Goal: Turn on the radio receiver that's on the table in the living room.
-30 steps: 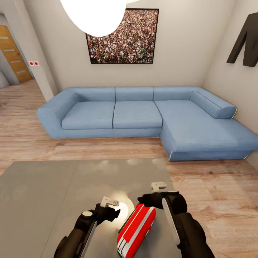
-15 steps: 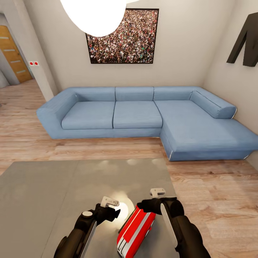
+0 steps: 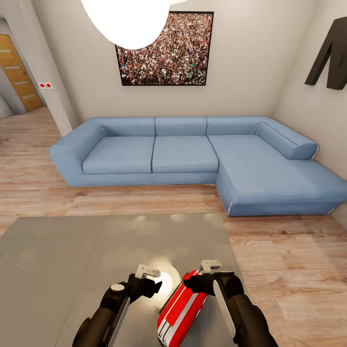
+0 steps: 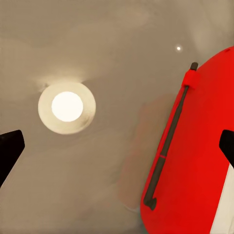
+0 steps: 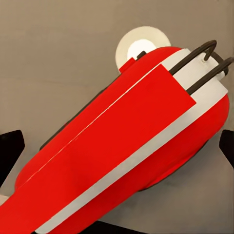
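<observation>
Right gripper [image 3: 195,284]: jaws spread wide, holding nothing. In the right wrist view the two dark fingertips [image 5: 10,146] sit at opposite edges of the frame with the radio receiver [image 5: 122,151] between and below them. Whether the fingers touch the casing cannot be told. From the head view this gripper sits over the far upper end of the radio receiver [image 3: 182,308].

Left gripper [image 3: 153,284]: jaws also spread, empty. Left wrist view shows bare tabletop [image 4: 97,44] between the tips, a bright round reflection [image 4: 67,107] of the lamp on it, and the red casing with its thin dark folded antenna off to one side. This gripper hangs just beside the radio, on the robot's left of it, apart from it.

Radio: one, red with white edge band, lying on the glossy grey tabletop [image 3: 72,250] near its near-right part, long axis running diagonally away from the robot.

Surroundings, head view: one blue L-shaped sofa [image 3: 193,154] beyond the table, across a strip of light wood floor [image 3: 289,255]. One crowd photo [image 3: 166,50] on the beige wall above it. One white pendant lamp [image 3: 127,21] at top. One wooden door [image 3: 17,77] far left. Nothing stands between the grippers and the radio.
</observation>
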Controlling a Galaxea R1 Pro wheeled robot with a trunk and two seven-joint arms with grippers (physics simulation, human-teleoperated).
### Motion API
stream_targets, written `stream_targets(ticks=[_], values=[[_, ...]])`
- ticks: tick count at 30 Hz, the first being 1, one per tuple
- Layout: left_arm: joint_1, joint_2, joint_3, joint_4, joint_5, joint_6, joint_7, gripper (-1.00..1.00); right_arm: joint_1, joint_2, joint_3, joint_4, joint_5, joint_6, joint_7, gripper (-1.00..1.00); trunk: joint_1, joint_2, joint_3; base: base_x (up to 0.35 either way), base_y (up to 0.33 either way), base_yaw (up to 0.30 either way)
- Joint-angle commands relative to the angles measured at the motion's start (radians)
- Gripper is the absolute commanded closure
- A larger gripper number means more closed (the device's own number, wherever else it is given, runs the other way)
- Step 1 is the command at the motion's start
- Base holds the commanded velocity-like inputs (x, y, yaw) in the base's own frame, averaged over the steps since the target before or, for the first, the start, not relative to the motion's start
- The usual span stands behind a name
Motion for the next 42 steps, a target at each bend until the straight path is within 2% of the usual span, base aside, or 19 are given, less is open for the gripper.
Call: stream_targets(ticks=[1,16,18,19,25,42], values=[[0.000,0.000,0.000,0.000,0.000,0.000,0.000,-1.00,0.000,0.000,0.000,0.001,0.000,-0.004,-0.001,-1.00,0.000,0.000,0.000,0.000,0.000,0.000],[0.000,0.001,0.000,-0.001,-0.001,0.000,0.001,-1.00,0.000,0.000,0.003,0.009,-0.002,-0.012,-0.042,-1.00,0.000,0.000,0.000,0.000,0.000,0.000],[0.000,0.001,0.000,-0.001,-0.001,0.000,0.001,-1.00,0.000,0.000,0.004,0.029,-0.002,-0.013,-0.049,-1.00,0.000,0.000,0.000,0.000,0.000,0.000],[0.000,0.001,0.000,-0.001,-0.001,0.000,0.001,-1.00,0.000,0.000,0.006,0.072,0.000,-0.029,-0.062,-1.00,0.000,0.000,0.000,0.000,0.000,0.000],[0.000,0.002,0.000,-0.001,0.000,0.000,0.000,-1.00,0.000,0.000,0.007,0.112,0.000,-0.069,-0.078,-1.00,0.000,0.000,0.000,0.000,0.000,0.000],[0.000,0.002,0.000,-0.002,-0.001,0.000,0.001,-1.00,0.000,0.000,0.011,0.111,0.000,-0.079,-0.079,-1.00,0.000,0.000,0.000,0.000,0.000,0.000]])
